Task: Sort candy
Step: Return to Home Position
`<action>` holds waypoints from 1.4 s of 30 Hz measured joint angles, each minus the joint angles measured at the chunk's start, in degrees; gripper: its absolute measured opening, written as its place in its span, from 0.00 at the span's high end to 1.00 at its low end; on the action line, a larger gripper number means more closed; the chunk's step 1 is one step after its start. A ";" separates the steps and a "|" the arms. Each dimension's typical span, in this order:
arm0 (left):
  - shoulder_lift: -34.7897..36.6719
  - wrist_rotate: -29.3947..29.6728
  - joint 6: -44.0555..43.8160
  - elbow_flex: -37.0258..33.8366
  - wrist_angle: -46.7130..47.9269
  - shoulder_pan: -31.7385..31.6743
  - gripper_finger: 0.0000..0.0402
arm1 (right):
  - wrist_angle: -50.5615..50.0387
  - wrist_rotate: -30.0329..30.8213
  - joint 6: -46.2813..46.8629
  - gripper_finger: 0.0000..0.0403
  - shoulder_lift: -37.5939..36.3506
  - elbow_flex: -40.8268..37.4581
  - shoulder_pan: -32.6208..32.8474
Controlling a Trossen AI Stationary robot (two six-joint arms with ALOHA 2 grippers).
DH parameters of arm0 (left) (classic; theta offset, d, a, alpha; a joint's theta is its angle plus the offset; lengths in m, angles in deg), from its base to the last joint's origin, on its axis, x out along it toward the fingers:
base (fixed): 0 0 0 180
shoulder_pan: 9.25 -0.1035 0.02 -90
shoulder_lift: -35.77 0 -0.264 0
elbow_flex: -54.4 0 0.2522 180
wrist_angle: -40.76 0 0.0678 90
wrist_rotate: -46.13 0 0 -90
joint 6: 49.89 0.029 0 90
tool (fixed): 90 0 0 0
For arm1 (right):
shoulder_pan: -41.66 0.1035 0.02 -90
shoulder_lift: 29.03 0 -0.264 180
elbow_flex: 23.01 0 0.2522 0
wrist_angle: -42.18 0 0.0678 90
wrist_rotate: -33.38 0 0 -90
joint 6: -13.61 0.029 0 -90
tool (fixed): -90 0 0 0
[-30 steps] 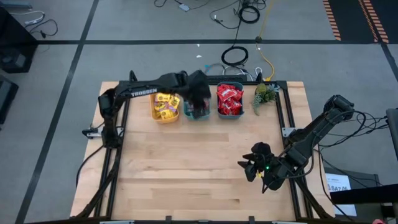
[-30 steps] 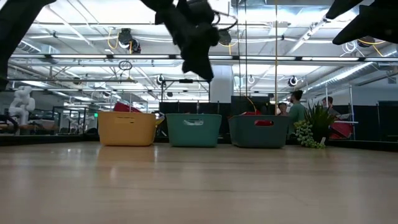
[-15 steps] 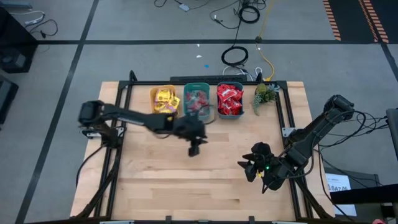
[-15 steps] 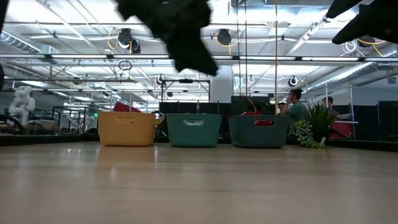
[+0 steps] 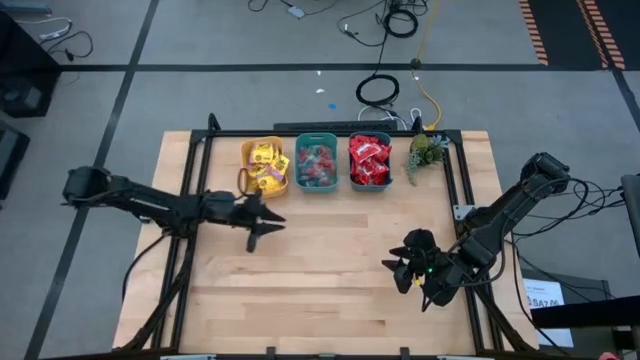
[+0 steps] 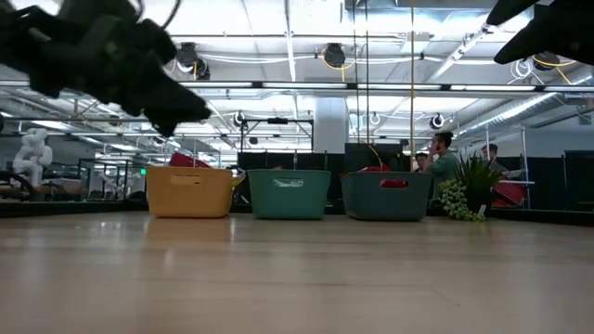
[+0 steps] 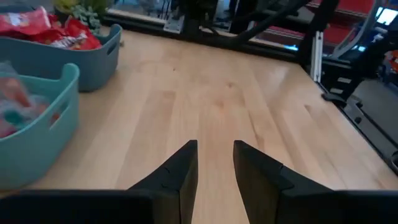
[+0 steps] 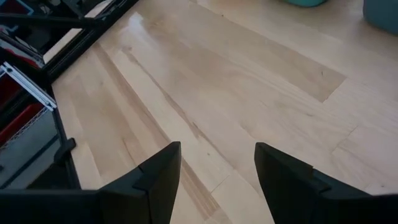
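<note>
Found the candy sorted into three bins in a row at the back edge of the table (image 5: 330, 285), all off to one side of the left gripper (image 7: 215, 146) and well apart from the right gripper (image 8: 217, 148).

Nearest the left gripper: yellow packets (image 5: 265, 163), bright and crinkled, heaped in the yellow bin (image 5: 243, 182). Next along from it: tiny clear-wrapped pink and teal pieces (image 5: 317, 165), a loose mix low in the teal bin (image 5: 300, 160). Farthest from it: glossy red packets (image 5: 369, 162) with pale print too small to read, piled above the rim of the blue-grey bin (image 5: 351, 160). Beyond that again, a small green plant (image 5: 426, 152).

Noted the left gripper narrowly parted, fingers parallel, holding nothing, bare wood under it. Noted the right gripper parted wider, also holding nothing, over the front right part of the table.

Checked against a second back: logged the left arm then stretched over the teal bin, gripper above the pink and teal pieces. Half a second back: drawn clear of the bins, gripper over open wood in front of the teal bin. Now: pulled further toward the table's left edge, gripper near the front of the yellow bin. Saw no shift in the right arm or in the three heaps.
</note>
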 joint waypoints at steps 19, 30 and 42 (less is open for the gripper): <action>27.40 7.92 2.20 -14.44 0.45 0.00 0.72 | -0.20 0.25 -0.69 0.51 -0.02 0.00 -0.38; 42.86 2.34 4.07 -14.46 6.02 0.00 0.72 | -0.15 0.21 -0.67 0.51 -0.02 0.00 -0.68; 61.51 0.85 4.94 -14.50 17.61 0.02 0.72 | -0.09 0.21 -0.53 0.51 -0.02 0.00 -0.68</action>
